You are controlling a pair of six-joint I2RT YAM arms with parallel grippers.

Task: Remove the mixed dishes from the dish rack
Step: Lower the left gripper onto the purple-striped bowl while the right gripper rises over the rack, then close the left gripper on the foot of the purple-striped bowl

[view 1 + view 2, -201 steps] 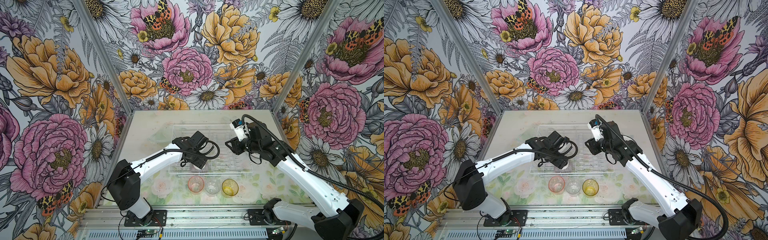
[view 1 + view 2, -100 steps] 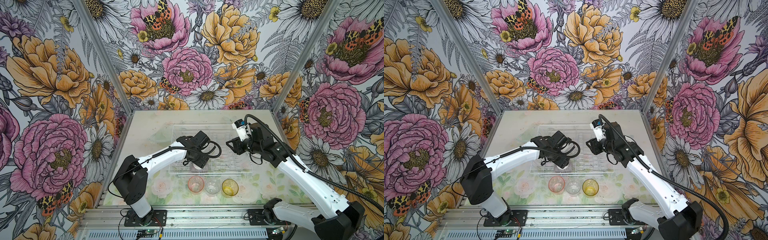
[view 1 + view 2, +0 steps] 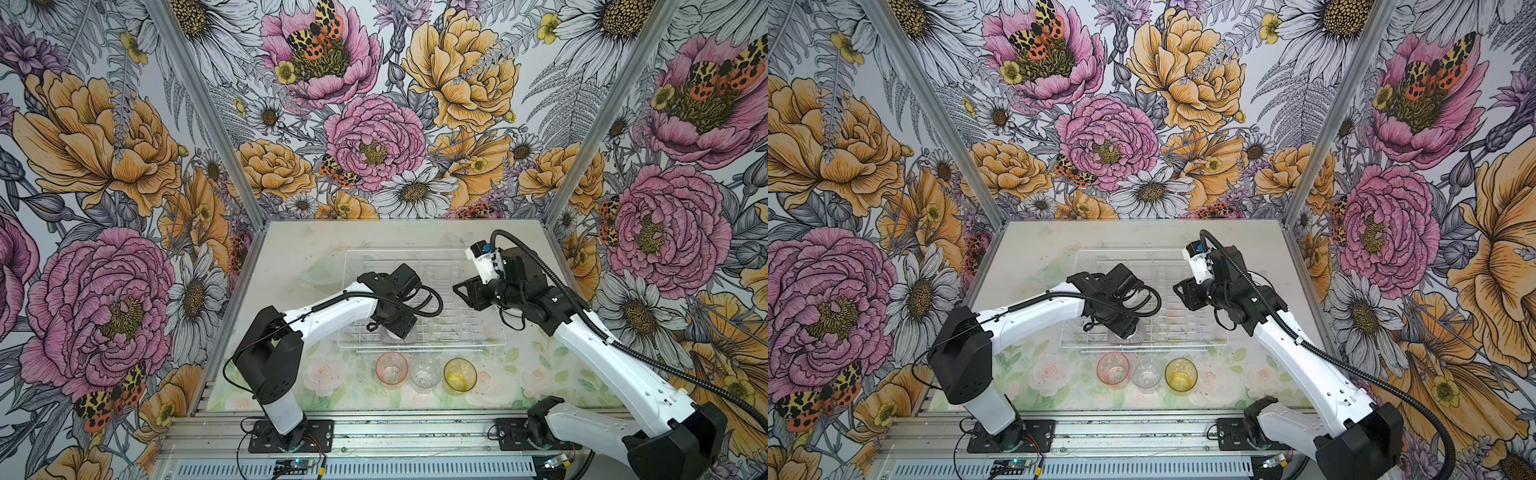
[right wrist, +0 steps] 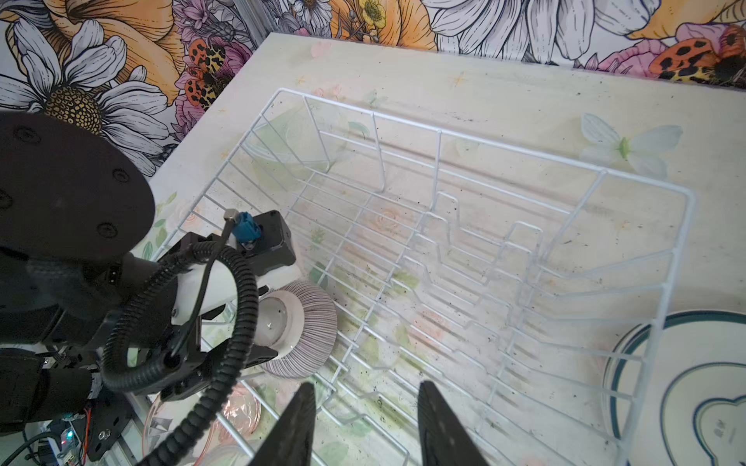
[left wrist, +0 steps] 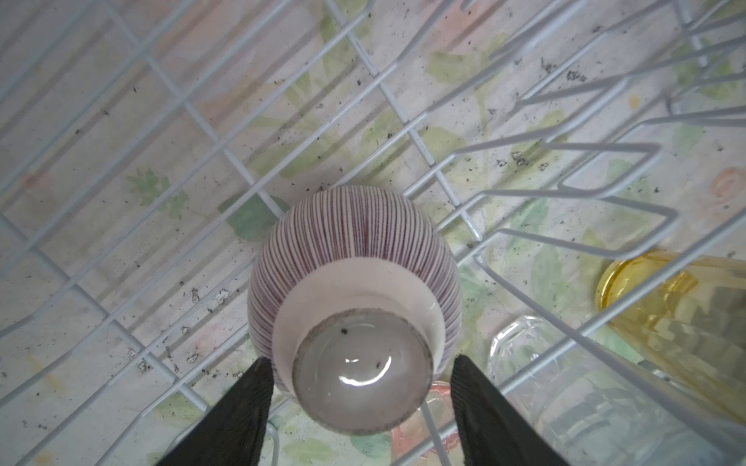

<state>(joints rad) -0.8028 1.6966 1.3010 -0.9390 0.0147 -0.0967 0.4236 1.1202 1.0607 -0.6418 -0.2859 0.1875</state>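
The left tool [image 5: 359, 365] has come down into the dish rack [image 4: 440, 132] and pulled in a little. Its fingers [image 5: 242, 411] stand wide, one each side of the striped bowl [image 5: 355, 250], not squeezing yet, I think. The bowl sits upside down by the rack's front side, the only dish left inside, so lifting comes next. The right tool [image 4: 365, 427] hangs half open, empty. The right wrist view shows a plate [image 4: 686, 387] on the surface [image 4: 524, 80] just outside the rack.
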